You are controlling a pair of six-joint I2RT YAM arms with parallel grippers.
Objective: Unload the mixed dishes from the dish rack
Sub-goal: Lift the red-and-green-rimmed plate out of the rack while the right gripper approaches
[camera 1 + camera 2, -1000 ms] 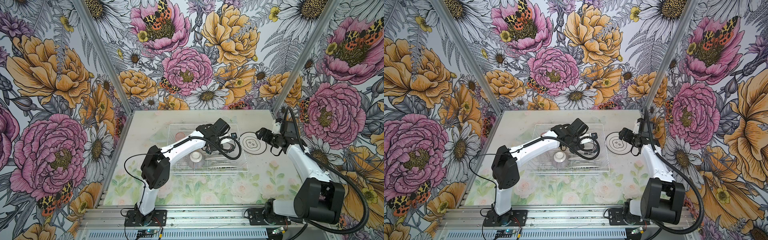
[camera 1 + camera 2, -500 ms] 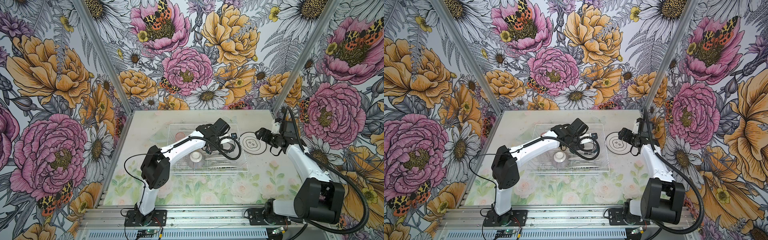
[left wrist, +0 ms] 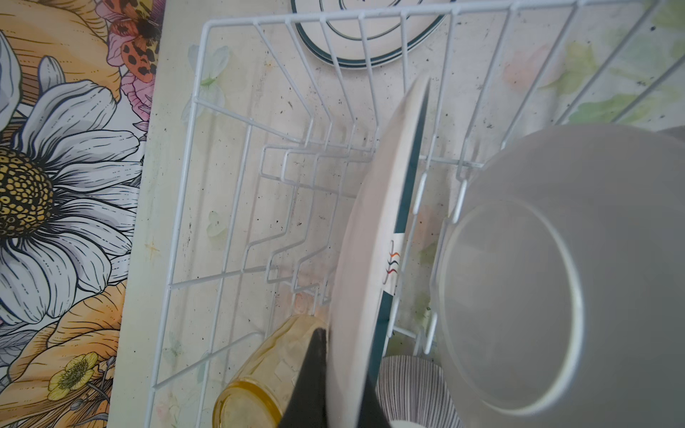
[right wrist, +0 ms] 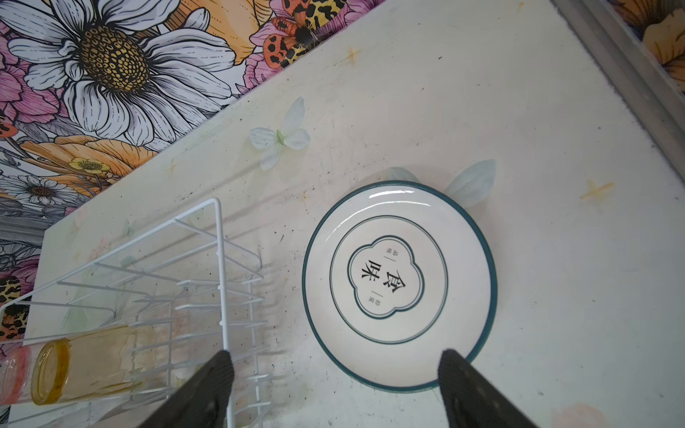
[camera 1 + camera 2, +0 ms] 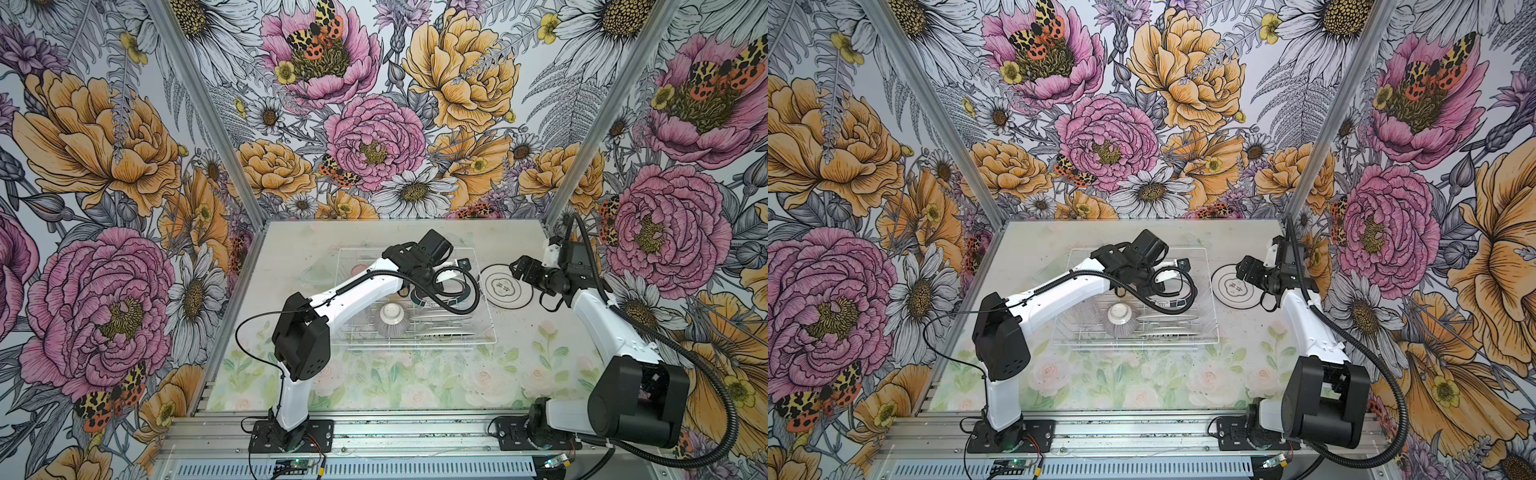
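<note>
Floral-walled table (image 5: pixel 415 386): left end effector (image 3: pixel 343 385) clamps a plate (image 3: pixel 374 222) in the dish rack (image 3: pixel 184 178), right end effector (image 4: pixel 333 385) gapes empty.

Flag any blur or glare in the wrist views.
Left wrist: the pale round dish near the lens is out of focus, the held plate soft, rack wires sharp. Right wrist: sharp, with a glare streak on the flat plate.

Bold floral-print walls (image 5: pixel 374 124) enclose a pale tabletop (image 5: pixel 415 382) printed with faint roses.
</note>
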